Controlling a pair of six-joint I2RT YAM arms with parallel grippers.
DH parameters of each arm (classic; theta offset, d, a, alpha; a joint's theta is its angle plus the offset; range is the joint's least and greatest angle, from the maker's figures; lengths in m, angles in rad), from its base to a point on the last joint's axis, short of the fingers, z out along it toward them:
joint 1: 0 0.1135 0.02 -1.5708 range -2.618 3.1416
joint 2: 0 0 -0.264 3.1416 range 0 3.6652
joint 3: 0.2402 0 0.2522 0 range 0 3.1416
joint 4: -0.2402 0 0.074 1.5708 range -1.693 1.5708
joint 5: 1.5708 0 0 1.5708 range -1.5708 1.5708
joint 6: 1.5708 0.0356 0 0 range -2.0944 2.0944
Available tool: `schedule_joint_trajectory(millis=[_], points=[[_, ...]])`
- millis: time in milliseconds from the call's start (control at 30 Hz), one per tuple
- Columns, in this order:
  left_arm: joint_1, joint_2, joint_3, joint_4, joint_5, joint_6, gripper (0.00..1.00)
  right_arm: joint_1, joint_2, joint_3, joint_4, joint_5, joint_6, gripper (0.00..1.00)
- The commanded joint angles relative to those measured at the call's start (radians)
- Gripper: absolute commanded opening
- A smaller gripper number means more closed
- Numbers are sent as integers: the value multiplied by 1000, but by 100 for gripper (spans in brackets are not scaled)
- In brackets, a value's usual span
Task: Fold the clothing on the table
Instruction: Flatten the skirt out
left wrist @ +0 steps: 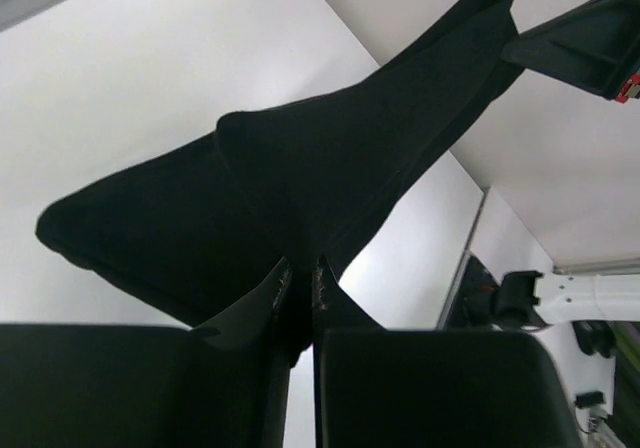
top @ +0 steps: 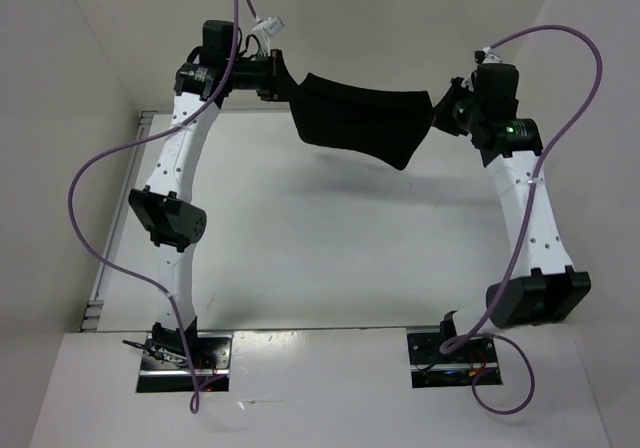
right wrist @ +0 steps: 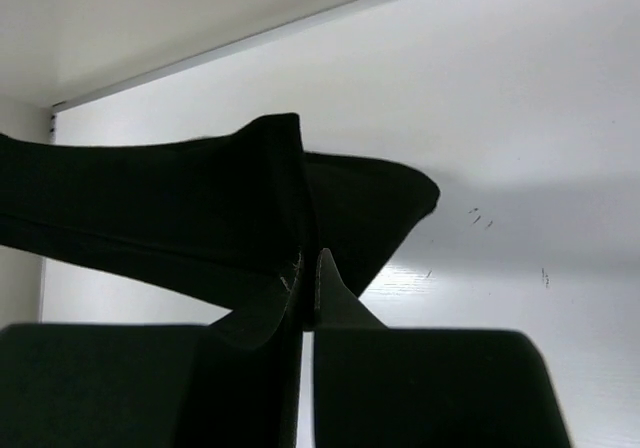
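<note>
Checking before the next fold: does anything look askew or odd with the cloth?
The clothing hangs in the air off the table, held by the left fingers and right fingers. Its lower edge droops unevenly, deepest toward the right arm. No damage shows.

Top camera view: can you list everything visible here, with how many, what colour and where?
clothing: one, black, hanging stretched between the two grippers, above the far part of the table.
table: one, white, under the arms.
walls: white, upright at the left, back and right.
cables: two, purple, one looping along each arm.
base plates: two, dark metal, at the near edge.
arms: two, white with black joints, left and right sides.
left gripper: one, black, far left, pinching one end of the clothing.
right gripper: one, black, far right, pinching the other end.
</note>
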Motion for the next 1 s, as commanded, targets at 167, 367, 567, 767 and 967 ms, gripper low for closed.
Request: schedule_joint_trajectory(millis=[167, 367, 567, 767, 967], points=[[8, -528, -471, 183, 32, -10, 17, -4, -288, -76, -69, -76, -57, 0], [17, -803, -920, 305, -98, -50, 23, -4, -317, -141, -130, -87, -34, 0], [26, -639, -1077, 363, -223, -50, 23, -4, -147, -282, 16, -156, -2, 0], [26, -340, -946, 397, -231, -61, 22, -4, 190, -170, 74, 38, 8, 0], [-9, -320, -922, 425, -197, -70, 24, -4, 353, -33, 83, 194, 31, 0]])
